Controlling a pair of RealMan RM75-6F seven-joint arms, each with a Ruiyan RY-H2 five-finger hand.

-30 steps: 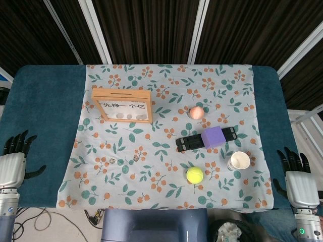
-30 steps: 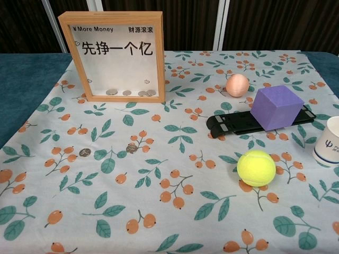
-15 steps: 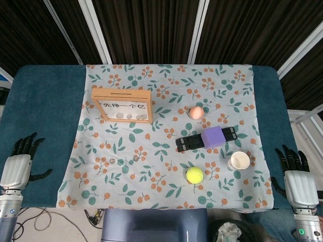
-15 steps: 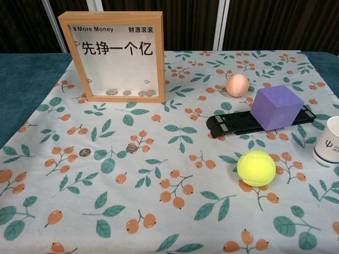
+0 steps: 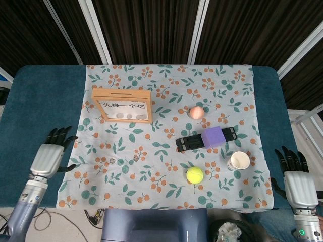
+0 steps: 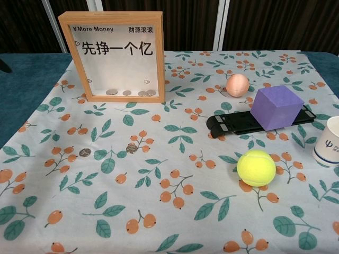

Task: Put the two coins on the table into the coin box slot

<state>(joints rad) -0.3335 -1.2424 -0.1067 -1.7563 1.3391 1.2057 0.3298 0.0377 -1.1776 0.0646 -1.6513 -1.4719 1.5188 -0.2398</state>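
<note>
Left hand [image 5: 49, 157] hovers with fingers spread and empty, over the teal table edge below-left of the coin box [image 5: 121, 105]. Right hand [image 5: 295, 181], fingers likewise apart and empty, sits far to the box's lower right. I see both coins [image 6: 85, 152] [image 6: 131, 149] lying flat on the floral cloth [image 6: 159, 211] just in front of the box, slightly apart from each other.

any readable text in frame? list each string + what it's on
"¥ More Money": coin box, top left of its front panel.
"财源滚滚": coin box, top right of the panel.
"先挣一个亿": coin box, large characters across the panel; also shows in the head view, small but readable there.
Blue logo with small print below it: paper cup, cut off by the frame edge, unreadable.
</note>
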